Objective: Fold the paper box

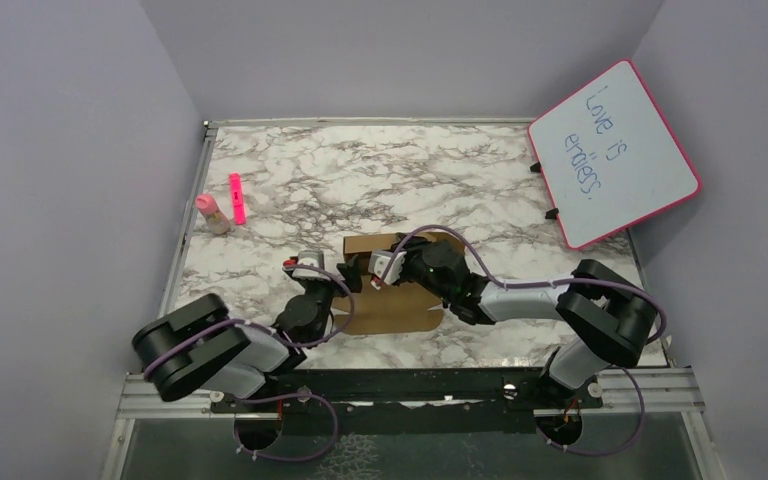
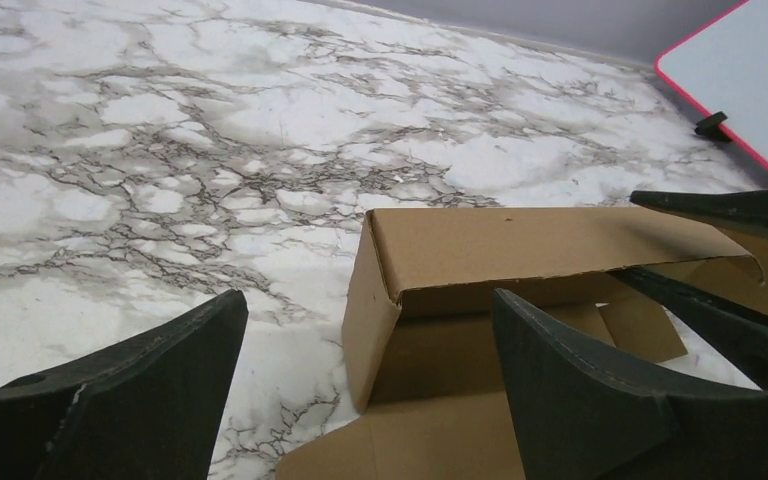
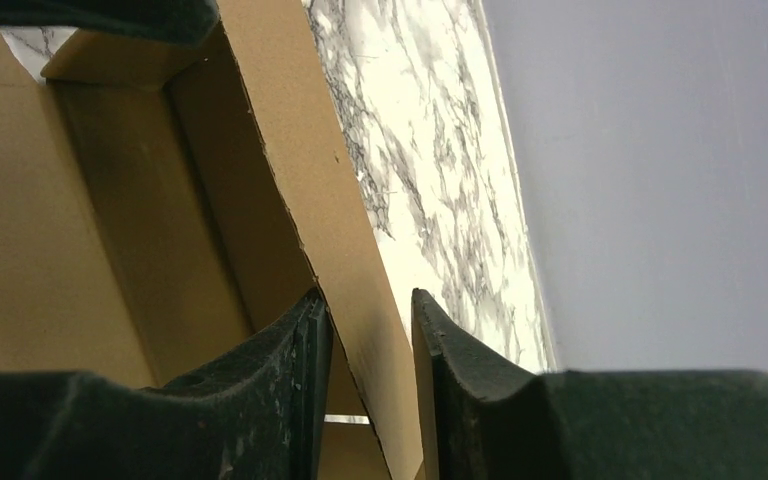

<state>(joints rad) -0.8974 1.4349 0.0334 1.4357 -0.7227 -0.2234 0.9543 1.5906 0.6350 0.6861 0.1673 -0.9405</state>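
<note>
Resting on the tabletop's near half, the box is standing partly folded. The left hand is hovering wide open at its end. The right hand is straddling one wall; whether it is clamping cannot be told.

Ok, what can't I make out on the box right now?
Top view: the arms cover the middle of the paper box.
Right wrist: a box wall stands between the fingers of the right claw; pinched or loose, unclear.
Left wrist: the left claw and bottom edge cut off the near flap.
</note>
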